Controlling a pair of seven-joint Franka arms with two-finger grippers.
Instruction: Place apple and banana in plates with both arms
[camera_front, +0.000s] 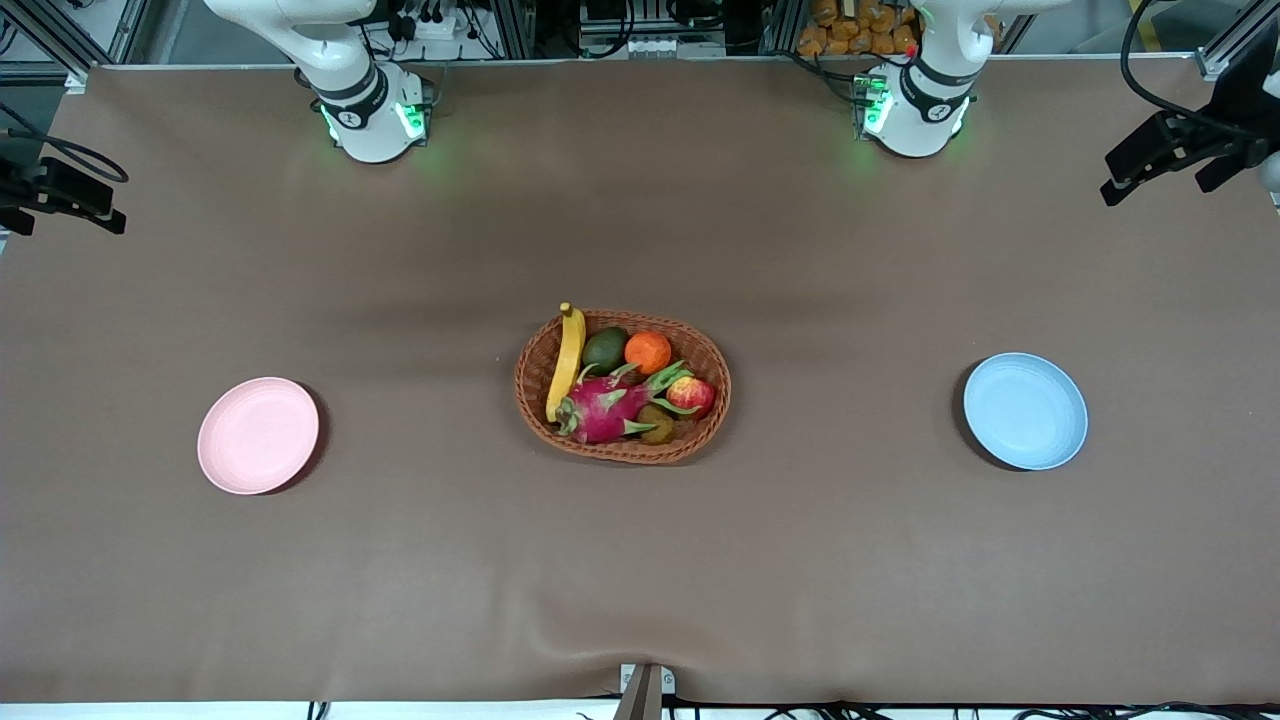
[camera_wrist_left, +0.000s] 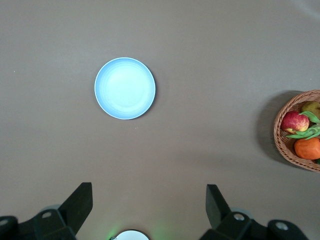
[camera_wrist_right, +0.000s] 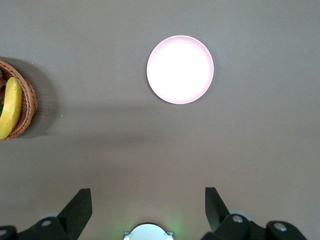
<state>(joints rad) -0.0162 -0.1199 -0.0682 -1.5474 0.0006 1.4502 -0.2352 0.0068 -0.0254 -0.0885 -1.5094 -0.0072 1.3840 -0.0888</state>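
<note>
Brown matte cloth covers the table (camera_front: 400, 560), lightly rippled at the edge nearest the front camera. At its centre sits an oval basket (camera_front: 622, 449) of woven brown wicker. In the basket, the banana (camera_front: 567, 362), long, smooth and yellow with a darker stem tip, lies along the rim toward the right arm's end. The apple (camera_front: 691, 394), small, round, red with yellow patches, rests at the end toward the left arm, touching the green leaves of a large pink dragon fruit (camera_front: 605, 407). A plain orange ball (camera_front: 648, 352) and a dark green avocado-like fruit (camera_front: 604, 350) lie farther from the front camera than the dragon fruit; a small brown fruit (camera_front: 657, 425) lies nearer.

Two round, shallow, matte plates lie well apart from the basket: the pale pink plate (camera_front: 258, 435) toward the right arm's end, the light blue plate (camera_front: 1025, 410) toward the left arm's end. Both are empty.

The left gripper (camera_wrist_left: 149, 200) hovers high over the cloth near the blue plate, its black fingers (camera_wrist_left: 79, 202) spread wide, holding nothing. The right gripper (camera_wrist_right: 148, 201) hovers likewise near the pink plate, fingers (camera_wrist_right: 77, 205) parted and empty. Each white arm's base glows green. No legible writing or labels appear.
</note>
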